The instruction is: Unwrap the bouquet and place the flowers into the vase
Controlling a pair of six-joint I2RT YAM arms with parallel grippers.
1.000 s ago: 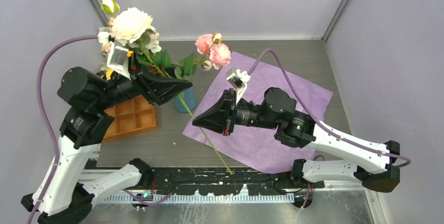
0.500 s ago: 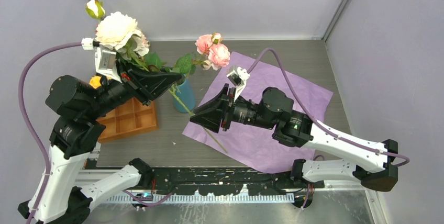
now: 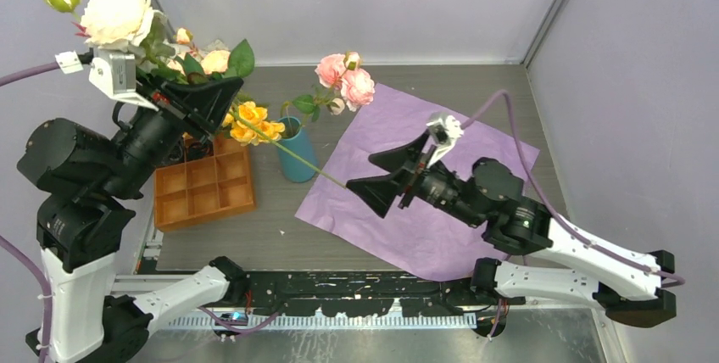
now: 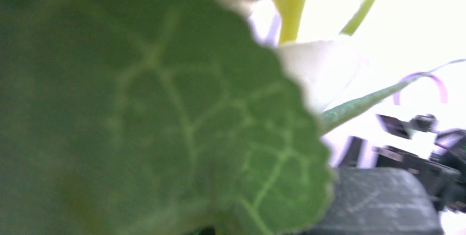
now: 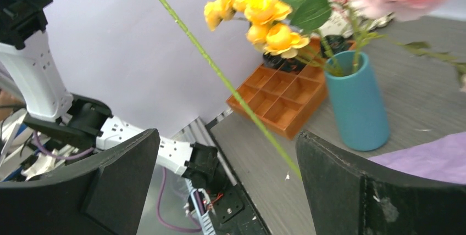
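Purple paper point(image 3: 475, 134) is off, pink roses point(image 3: 348, 83) in vase point(image 3: 297, 159); left tool point(image 3: 219, 104) clamps cream bunch point(image 3: 114, 15), right tool point(image 3: 360, 172) gapes apart.

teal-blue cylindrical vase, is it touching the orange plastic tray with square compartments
Apart. The top external view shows a strip of bare grey table between the teal-blue cylindrical vase and the right edge of the orange compartment tray.
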